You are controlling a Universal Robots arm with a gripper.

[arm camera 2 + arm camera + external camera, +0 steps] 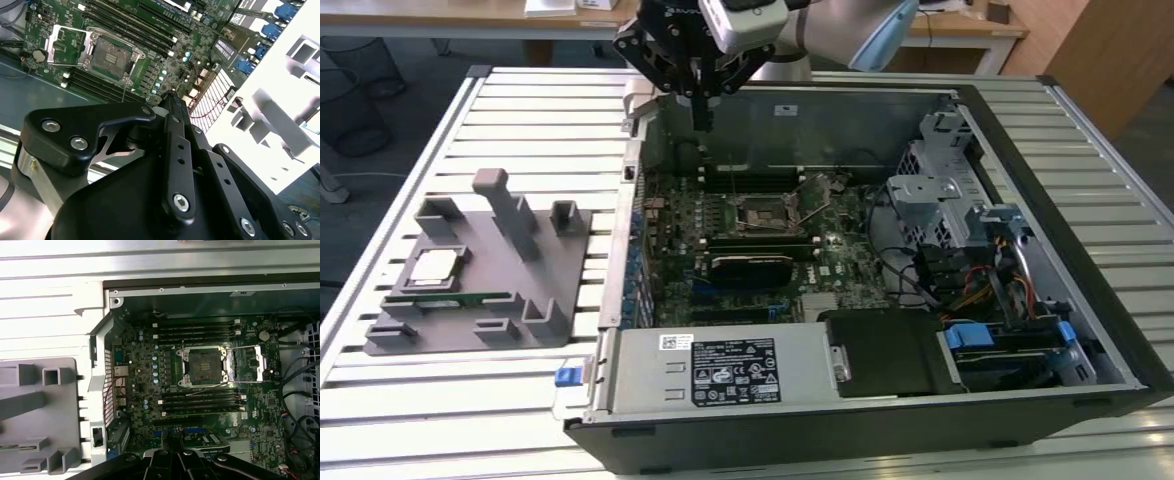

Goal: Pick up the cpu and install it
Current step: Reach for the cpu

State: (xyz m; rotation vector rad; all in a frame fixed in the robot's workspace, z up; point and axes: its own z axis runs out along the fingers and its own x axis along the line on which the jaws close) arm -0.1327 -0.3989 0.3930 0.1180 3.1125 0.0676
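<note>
The pincer (703,122) hangs clenched, seemingly empty, at upper centre of the exterior view; the cpu (434,268) lies flat at lower left, well apart.

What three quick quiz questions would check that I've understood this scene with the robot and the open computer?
1. True or false: the cpu lies on the grey holder, outside the computer case.
2. Where is the hand in the exterior view? A: down on the cpu. B: over the holder. C: above the case's far end.
3. Fill in: the socket on the board is ____ of any chip, its metal frame swung open.
Key: 1 true; 2 C; 3 empty.
</note>
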